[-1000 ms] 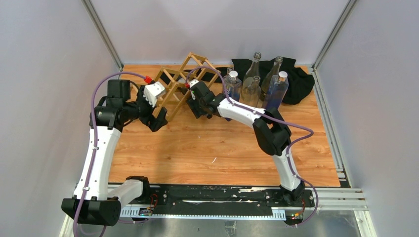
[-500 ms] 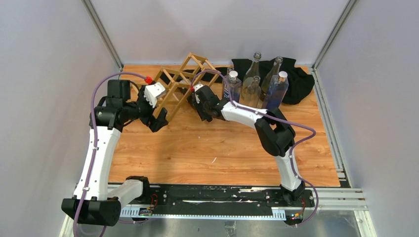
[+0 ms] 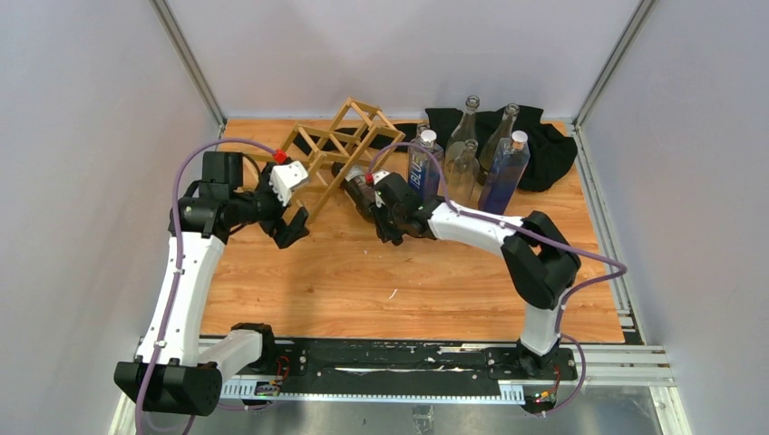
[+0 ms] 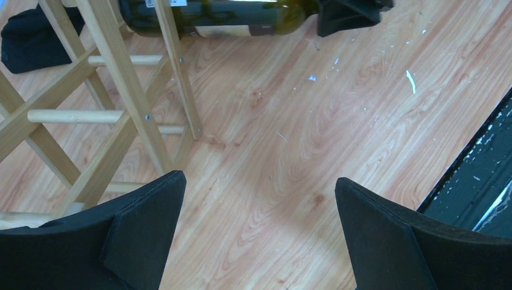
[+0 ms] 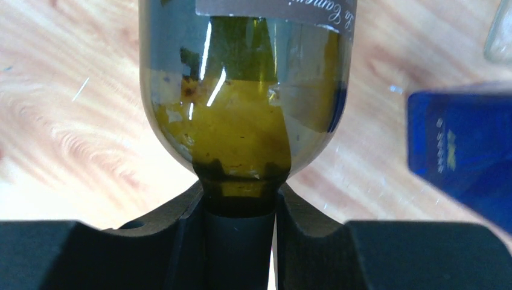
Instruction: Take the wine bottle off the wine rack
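The wine rack (image 3: 334, 145), a light wood lattice, stands at the back left of the table; its sticks (image 4: 124, 84) fill the left of the left wrist view. A dark green wine bottle (image 3: 356, 184) lies on its side at the rack's right end. In the left wrist view the bottle (image 4: 223, 15) still crosses behind one rack stick. My right gripper (image 3: 374, 198) is shut on the bottle's neck (image 5: 238, 208), with the bottle's body (image 5: 241, 103) ahead of it. My left gripper (image 3: 292, 225) is open and empty (image 4: 259, 202), well above the table in front of the rack.
Several clear and blue bottles (image 3: 467, 159) stand by a black cloth (image 3: 544, 145) at the back right. One blue bottle (image 5: 465, 145) is close to the right of my right gripper. Enclosure walls ring the table, and a black rail (image 4: 483, 169) runs along its near edge.
My right gripper has drawn back to the right and nearer with the bottle, pulling it out of the rack. My left gripper has shifted slightly nearer and stays open.
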`<control>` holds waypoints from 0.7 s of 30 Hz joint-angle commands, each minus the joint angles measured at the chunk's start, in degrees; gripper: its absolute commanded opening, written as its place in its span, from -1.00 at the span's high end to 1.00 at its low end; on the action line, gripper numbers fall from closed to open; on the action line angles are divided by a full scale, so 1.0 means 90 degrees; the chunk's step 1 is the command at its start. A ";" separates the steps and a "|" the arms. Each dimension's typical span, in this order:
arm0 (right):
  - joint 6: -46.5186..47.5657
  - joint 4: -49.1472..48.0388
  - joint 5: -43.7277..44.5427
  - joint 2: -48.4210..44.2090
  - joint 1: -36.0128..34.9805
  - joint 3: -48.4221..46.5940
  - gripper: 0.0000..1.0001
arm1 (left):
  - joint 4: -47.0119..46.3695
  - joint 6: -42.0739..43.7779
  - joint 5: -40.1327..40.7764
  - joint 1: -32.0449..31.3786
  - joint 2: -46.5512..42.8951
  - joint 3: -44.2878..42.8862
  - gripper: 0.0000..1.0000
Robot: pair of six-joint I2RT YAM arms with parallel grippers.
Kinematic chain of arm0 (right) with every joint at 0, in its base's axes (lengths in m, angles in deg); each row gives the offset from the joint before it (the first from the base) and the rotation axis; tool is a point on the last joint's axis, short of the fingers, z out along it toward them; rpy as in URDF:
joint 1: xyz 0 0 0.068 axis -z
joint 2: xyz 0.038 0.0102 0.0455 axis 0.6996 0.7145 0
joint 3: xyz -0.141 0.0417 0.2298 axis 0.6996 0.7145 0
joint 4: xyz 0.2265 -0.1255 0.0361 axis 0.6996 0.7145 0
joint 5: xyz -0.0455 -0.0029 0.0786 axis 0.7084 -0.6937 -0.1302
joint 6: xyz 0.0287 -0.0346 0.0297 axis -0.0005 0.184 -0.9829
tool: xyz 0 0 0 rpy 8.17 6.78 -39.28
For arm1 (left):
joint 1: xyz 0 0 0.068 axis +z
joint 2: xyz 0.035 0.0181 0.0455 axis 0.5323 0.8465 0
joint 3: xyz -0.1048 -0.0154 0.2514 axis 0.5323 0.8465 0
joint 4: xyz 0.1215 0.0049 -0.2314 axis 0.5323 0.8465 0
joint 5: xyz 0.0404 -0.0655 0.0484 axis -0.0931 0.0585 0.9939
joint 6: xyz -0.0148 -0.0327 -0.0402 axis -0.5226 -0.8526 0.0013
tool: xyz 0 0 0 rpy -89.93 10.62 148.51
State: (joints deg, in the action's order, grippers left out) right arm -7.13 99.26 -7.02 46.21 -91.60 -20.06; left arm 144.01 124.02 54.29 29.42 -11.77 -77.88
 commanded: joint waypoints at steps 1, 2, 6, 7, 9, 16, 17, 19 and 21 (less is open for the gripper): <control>-0.0516 -0.0389 -0.0453 -0.0927 -0.0218 0.0556 1.00 | 0.0052 0.0511 -0.0141 0.0032 -0.0077 0.0173 -1.00; -0.0634 -0.0422 -0.0529 -0.1066 -0.0227 0.0695 1.00 | 0.0052 0.0581 -0.0126 0.0031 -0.0059 0.0210 -1.00; -0.1039 -0.0527 -0.0908 -0.1564 -0.0224 0.1228 1.00 | 0.0052 0.0899 -0.0126 0.0039 0.0001 0.0353 -1.00; -0.1117 -0.0531 -0.1047 -0.1663 -0.0227 0.1306 1.00 | 0.0047 0.0981 -0.0136 0.0027 0.0014 0.0380 -1.00; -0.1236 -0.0491 -0.1217 -0.1859 -0.0232 0.1441 1.00 | 0.0052 0.1128 -0.0148 0.0008 0.0026 0.0430 -1.00; -0.1438 -0.0154 -0.1610 -0.2453 -0.0224 0.1728 1.00 | 0.0052 0.1743 0.0239 -0.0408 -0.0042 0.0624 -1.00; -0.1462 -0.0123 -0.1653 -0.2557 -0.0230 0.1782 1.00 | 0.0052 0.1826 0.0281 -0.0475 -0.0073 0.0661 -1.00; -0.1478 -0.0017 -0.1776 -0.2748 -0.0224 0.1809 1.00 | 0.0052 0.2020 0.0340 -0.0620 -0.0121 0.0745 -1.00; -0.1467 0.0150 -0.1954 -0.2900 -0.0225 0.1760 1.00 | 0.0051 0.2235 0.0425 -0.0799 -0.0151 0.0810 -1.00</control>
State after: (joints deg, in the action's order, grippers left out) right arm -19.76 102.47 -20.73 25.14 -92.87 -3.56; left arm 144.01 138.86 56.37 24.63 -11.81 -72.00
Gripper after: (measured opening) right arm 0.388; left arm 0.997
